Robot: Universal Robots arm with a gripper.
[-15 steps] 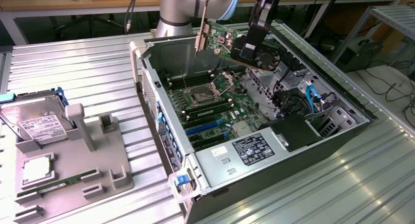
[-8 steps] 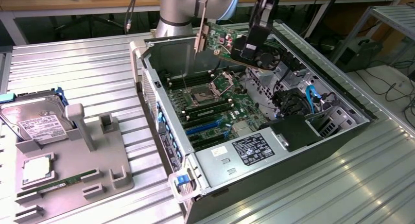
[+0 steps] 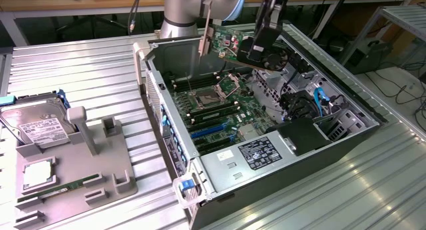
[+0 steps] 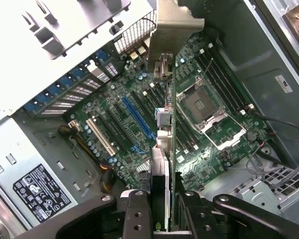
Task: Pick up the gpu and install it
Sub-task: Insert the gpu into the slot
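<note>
**Status: pickup complete, installation not yet done.**

- The hand is clenched on the gpu and grips the card by its upper edge.
- The gpu hangs in the air above the open computer case, over the far part of the motherboard. It is clear of the tabletop.
- The silver bracket is at the card's end toward the rear wall of the case.
- In the wrist view the card is seen edge-on. Its line falls near the long blue slot, but the card is well above the board and touches no slot.
- The grey fixture on the tabletop holds the hard drive and the RAM stick.

Judgement: the lift is complete. Seating the card is outstanding.
</note>
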